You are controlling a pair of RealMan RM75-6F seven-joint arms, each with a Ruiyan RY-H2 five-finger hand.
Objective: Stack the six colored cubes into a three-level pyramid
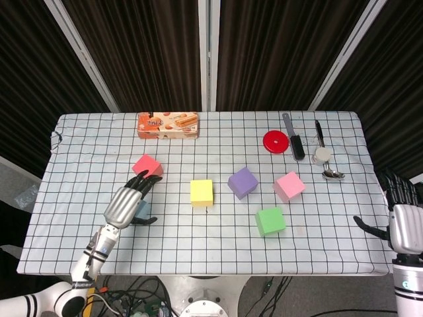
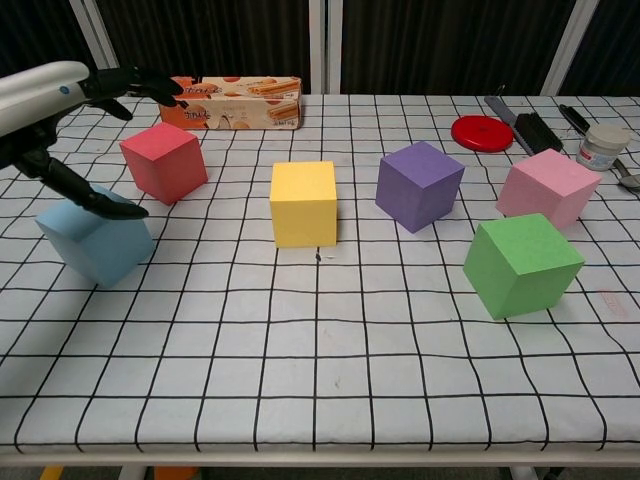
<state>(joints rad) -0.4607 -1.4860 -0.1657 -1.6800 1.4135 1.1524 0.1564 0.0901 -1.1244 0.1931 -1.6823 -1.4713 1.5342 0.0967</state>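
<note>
Blue cube (image 2: 95,245) sits at the left end of the spread, and the left robot hand (image 1: 125,203) hangs directly over it, fingers apart and stretched forward toward the red cube (image 2: 164,161), thumb low over the blue cube's top. It holds nothing; whether the thumb touches the cube I cannot tell. The right robot hand (image 1: 403,224) waits off the right edge of the table (image 1: 218,251), fingers spread, holding nothing.

Taking the yellow cube (image 2: 303,203) as the landmark: the red cube lies to its left and further back, the blue cube to its left and nearer the front, the purple cube (image 2: 419,185) just to its right, the pink cube (image 2: 548,187) further right, and the green cube (image 2: 522,264) right and nearer the front. All six stand apart on the checked cloth; nothing is stacked.

By my reading the task is at its very first step: reaching over the blue cube toward the yellow cube to begin the bottom row. The next move calls for carrying the open hand on rightward to the yellow cube, leaving the blue cube where it is.
</note>
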